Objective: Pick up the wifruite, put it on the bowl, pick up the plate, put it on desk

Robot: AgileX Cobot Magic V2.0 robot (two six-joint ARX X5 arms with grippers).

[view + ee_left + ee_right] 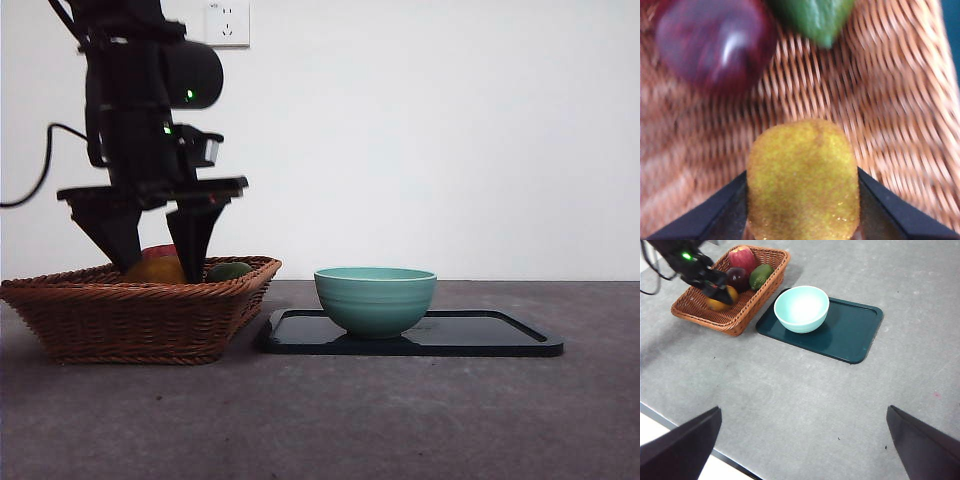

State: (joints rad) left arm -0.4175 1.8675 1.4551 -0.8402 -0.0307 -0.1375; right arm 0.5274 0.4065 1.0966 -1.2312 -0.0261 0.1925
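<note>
The left end effector [155, 262] reaches down into the basket [140, 318], its two jaws clamped on the wifruite [803, 180], one against each flank. That side-on hold suits a small round fruit: it can be lifted clear without rolling, and the jaws stay off the neighbours. In the right wrist view the basket lies at about 10 o'clock from the bowl [801, 308], so the distance to the bowl looks short.

The bowl stands on the dark tray [852, 332], presumably the plate of the task, which rests on the surface [805, 390] just beside the basket. The bowl is near the tray's basket end, leaving the far part bare.

The right end effector [802, 440] hangs well above the surface with its jaws wide apart, waiting, holding nothing.

The left wrist view alone shows the grip itself, with the jaws pressed to the fuzzy yellow-brown skin, a dark purple fruit [715, 42] and a green fruit [812, 17] blurred beyond it. The front view hides most of the wifruite behind the rim and shows only tops of fruit. The right wrist view alone gives the layout from above, and a red fruit [741, 259] at the basket's far end.
</note>
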